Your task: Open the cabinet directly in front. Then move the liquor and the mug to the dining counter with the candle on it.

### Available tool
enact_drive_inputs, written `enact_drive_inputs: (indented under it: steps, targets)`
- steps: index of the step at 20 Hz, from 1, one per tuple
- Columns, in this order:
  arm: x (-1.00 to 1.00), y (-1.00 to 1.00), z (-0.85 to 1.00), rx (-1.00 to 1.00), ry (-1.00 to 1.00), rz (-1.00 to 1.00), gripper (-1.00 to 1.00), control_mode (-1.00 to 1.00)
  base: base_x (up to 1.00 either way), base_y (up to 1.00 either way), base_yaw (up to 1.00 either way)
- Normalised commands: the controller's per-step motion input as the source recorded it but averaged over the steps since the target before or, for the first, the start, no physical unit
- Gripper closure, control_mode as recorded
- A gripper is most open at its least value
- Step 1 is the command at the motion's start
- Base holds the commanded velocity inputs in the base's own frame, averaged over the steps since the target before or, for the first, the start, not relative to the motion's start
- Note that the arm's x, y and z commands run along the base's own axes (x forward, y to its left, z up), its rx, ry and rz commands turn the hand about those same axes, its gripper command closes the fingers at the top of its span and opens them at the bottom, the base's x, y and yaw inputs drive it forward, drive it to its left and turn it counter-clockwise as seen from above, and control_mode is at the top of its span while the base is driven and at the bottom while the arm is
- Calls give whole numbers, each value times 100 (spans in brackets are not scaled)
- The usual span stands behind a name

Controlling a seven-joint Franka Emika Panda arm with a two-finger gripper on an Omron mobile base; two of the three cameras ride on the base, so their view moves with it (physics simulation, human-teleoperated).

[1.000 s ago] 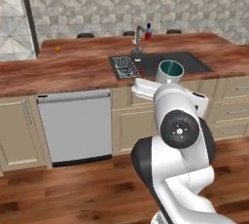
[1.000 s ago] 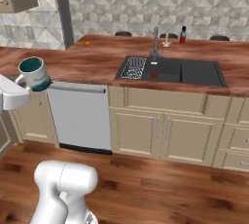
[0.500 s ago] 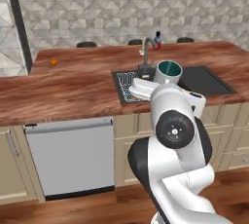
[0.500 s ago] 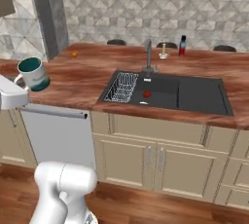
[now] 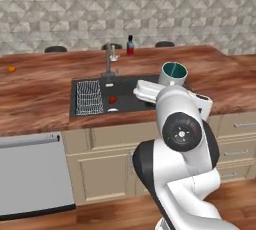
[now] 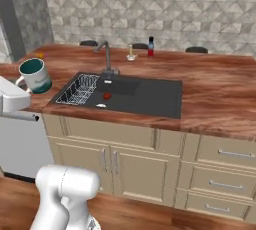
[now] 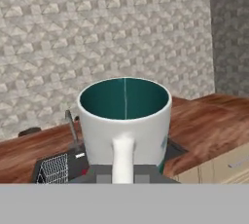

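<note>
Reddish-brown wood grain runs the whole width of the dining surface (image 5: 45, 99), the largest thing here, with a black sink (image 6: 135, 94) set into it, a wire rack (image 6: 77, 88) in the sink's left part and a grey faucet (image 6: 106, 56) behind it. Beige lower cabinets (image 6: 125, 159) with short handles sit beneath, and a grey appliance front (image 5: 30, 179) fills the lower left of the left base view, cut off by the picture's edge.

The white mug (image 7: 125, 125) with its teal inside is held upright above the near edge of the surface. The end effector (image 7: 123, 177) is pressed together on the mug's loop handle; its finger tips are mostly covered by the mug's body and handle, so the exact contact is hard to make out. In the left base view the arm's own bulk hides the mug's lower half; in the right base view the mug (image 6: 35, 75) sits at the far left with the hand cut off.

At the back edge the liquor (image 6: 150, 47) stands just beside the candle (image 6: 131, 54), both small and blurry. A small orange thing (image 5: 11, 68) lies far left; what it is cannot be told.

Compared with a second ago, the whole scene has shifted and the surface looms closer, so the camera has moved; the mug keeps its place relative to the arm.
</note>
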Motion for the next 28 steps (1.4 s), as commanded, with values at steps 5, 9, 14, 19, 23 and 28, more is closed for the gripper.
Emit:
enact_drive_inputs:
  steps: [5,9,14,19,23,28]
  targets:
    - [0,0,0,0,0,0,100,100,-20,-100,-2]
    - [0,0,0,0,0,0,100,100,0,-100,-1]
    - [0,0,0,0,0,0,100,100,1,-100,0]
    - [0,0,0,0,0,0,100,100,0,-100,0]
    - [0,0,0,0,0,0,100,100,0,-100,0]
    - [0,0,0,0,0,0,100,100,0,-100,-1]
